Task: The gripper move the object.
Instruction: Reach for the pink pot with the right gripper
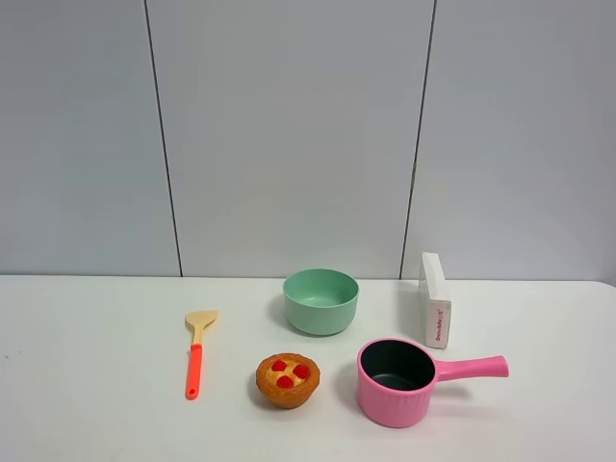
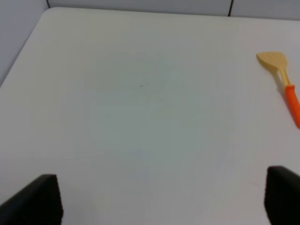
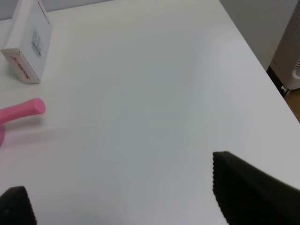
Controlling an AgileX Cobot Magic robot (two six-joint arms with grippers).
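The pink saucepan [image 1: 397, 382] stands on the white table [image 1: 96, 385] at the front right, dark inside, its handle pointing right. The end of its handle [image 3: 23, 110] shows in the right wrist view. Neither arm shows in the exterior high view. My left gripper [image 2: 161, 199] is open and empty above bare table, its fingertips [image 2: 40, 197] wide apart. My right gripper [image 3: 126, 187] is open and empty, to the right of the saucepan's handle and apart from it.
A mint-green bowl [image 1: 320, 300] stands behind the saucepan. A white box [image 1: 434, 298] stands upright at the back right, also in the right wrist view [image 3: 28, 44]. A fruit tart [image 1: 287, 379] and a wooden spatula with orange handle [image 1: 197, 351] lie left; the spatula also shows in the left wrist view [image 2: 281, 77].
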